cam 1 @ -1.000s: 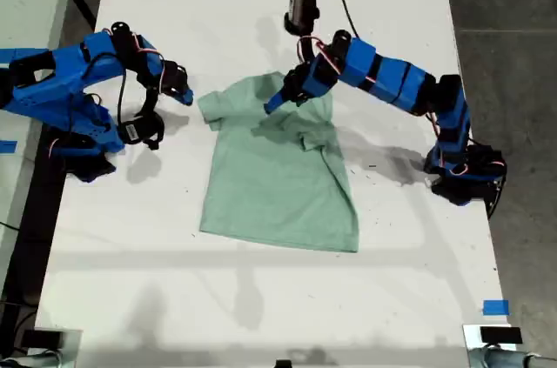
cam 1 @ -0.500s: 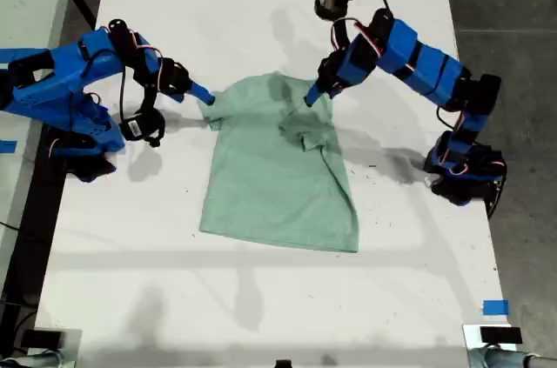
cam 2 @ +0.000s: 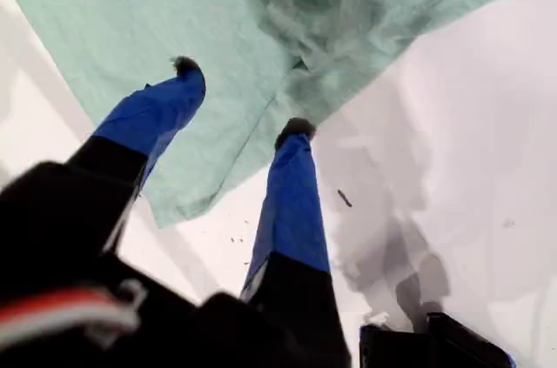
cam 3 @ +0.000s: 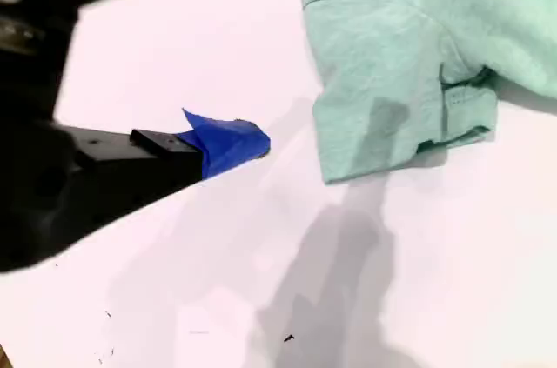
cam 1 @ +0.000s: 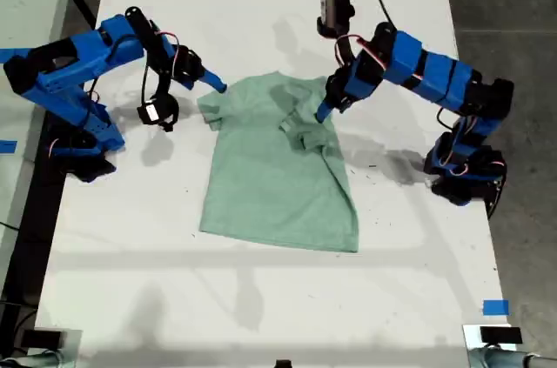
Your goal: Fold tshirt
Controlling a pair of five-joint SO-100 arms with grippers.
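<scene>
The pale mint tshirt (cam 1: 274, 177) lies flat on the white table (cam 1: 261, 298), its collar toward the far end. The sleeve on the exterior view's right is folded in over the chest. My first gripper (cam 1: 320, 113) hovers open over that folded sleeve. In the first wrist view its fingers (cam 2: 291, 168) straddle the tshirt (cam 2: 130, 11) edge with nothing held. My second gripper (cam 1: 216, 84) is shut and empty, just beside the sleeve on the exterior view's left. In the second wrist view its blue tip (cam 3: 233, 143) is over bare table, apart from the tshirt (cam 3: 418, 46).
Both arm bases stand on the table, one at the exterior view's left (cam 1: 83, 155) and one at its right (cam 1: 461, 177). Blue tape marks (cam 1: 494, 307) sit near the table's edges. Grey floor (cam 1: 513, 37) lies past the table's edge on the exterior view's right.
My first gripper pulled back from the collar toward the exterior view's right, ending over the folded sleeve. My second gripper advanced toward the sleeve at the exterior view's left.
</scene>
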